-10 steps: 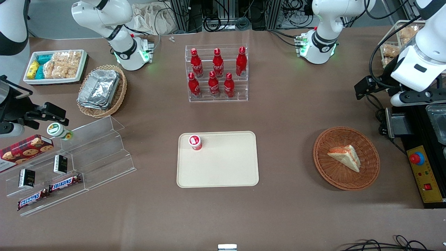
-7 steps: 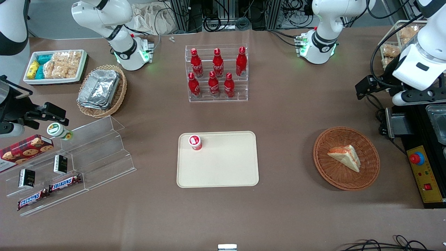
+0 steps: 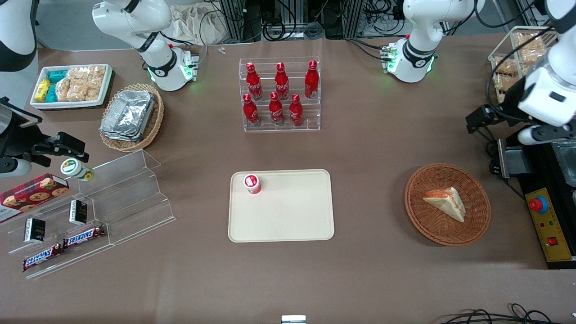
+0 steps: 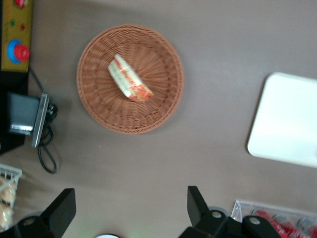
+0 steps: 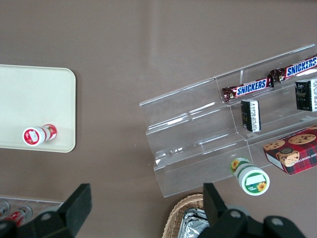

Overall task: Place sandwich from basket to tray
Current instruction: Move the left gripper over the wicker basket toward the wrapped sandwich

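The sandwich (image 3: 445,203), a white bread wedge with orange-red filling, lies in the round reddish-brown wicker basket (image 3: 423,220) toward the working arm's end of the table. The left wrist view shows the sandwich (image 4: 130,83) in the basket (image 4: 99,111) too. The cream tray (image 3: 292,220) lies mid-table, and its corner shows in the left wrist view (image 4: 290,119). My left gripper (image 4: 129,206) is open and empty. It hangs high above the bare table, farther from the front camera than the basket, under the arm's wrist (image 3: 542,101).
A small red-capped bottle (image 3: 252,183) stands on the tray's corner. A rack of red cola bottles (image 3: 280,94) stands farther back. A black control box with a red button (image 3: 546,225) sits beside the basket. A wire basket of snacks (image 3: 513,58) is near the working arm.
The left arm's wrist has drifted a little toward the front camera and toward the table's end. The sandwich, basket and tray have not moved.
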You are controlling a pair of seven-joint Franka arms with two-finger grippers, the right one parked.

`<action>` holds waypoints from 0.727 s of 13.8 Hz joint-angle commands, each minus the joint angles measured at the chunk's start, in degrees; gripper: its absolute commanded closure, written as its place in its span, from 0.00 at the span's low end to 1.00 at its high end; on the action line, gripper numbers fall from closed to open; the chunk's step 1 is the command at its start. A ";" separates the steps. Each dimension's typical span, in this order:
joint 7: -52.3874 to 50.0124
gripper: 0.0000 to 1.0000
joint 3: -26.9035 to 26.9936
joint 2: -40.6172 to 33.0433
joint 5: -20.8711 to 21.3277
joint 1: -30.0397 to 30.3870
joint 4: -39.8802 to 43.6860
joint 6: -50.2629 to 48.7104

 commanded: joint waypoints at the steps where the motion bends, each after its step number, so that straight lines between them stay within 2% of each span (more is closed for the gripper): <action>1: -11.80 0.00 -0.16 4.31 -0.53 0.56 1.69 0.34; 5: -24.20 0.00 -0.16 10.80 -1.14 3.37 1.16 7.36; 7: -33.17 0.00 -0.08 15.98 0.00 3.54 0.64 10.87; 10: -35.21 0.00 0.36 22.58 0.09 3.72 -1.91 17.37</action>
